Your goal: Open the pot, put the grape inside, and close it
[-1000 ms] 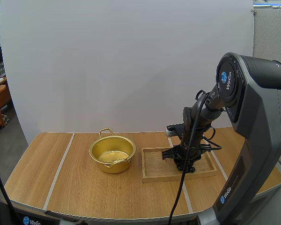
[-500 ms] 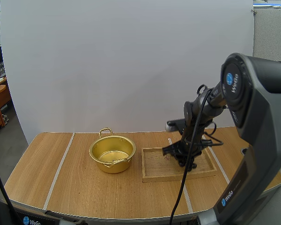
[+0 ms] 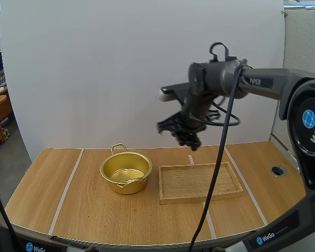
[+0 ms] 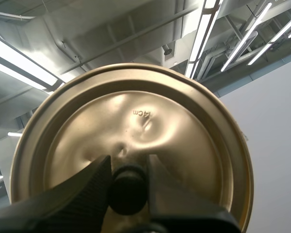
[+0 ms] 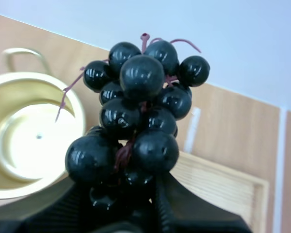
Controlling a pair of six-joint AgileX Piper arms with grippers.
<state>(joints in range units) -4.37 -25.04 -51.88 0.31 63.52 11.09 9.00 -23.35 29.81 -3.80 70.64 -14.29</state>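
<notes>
While the right tool [image 3: 185, 135] holds grapes [image 5: 136, 121] above the wooden table [image 3: 94, 210], the left tool [image 4: 128, 164] clamps the lid [image 4: 155, 121].

One each: pot [image 3: 122, 186]; lid [image 4: 179, 121]; grape bunch [image 5: 136, 116]; tray [image 3: 199, 184]

The high camera sat high off the near edge of the pale wooden table [image 3: 94, 210], facing forward and down over it from well back. The left wrist camera faced upward, hard against the round brass-coloured lid [image 4: 184, 126] between the jaws of the left gripper [image 4: 128, 160]. The right wrist camera looked down past the glossy black grape bunch [image 5: 136, 121] between the jaws of the right gripper [image 5: 131, 196], sharing the open golden pot [image 5: 24, 104] and shallow wooden tray [image 5: 223, 194] beyond with the high view.
</notes>
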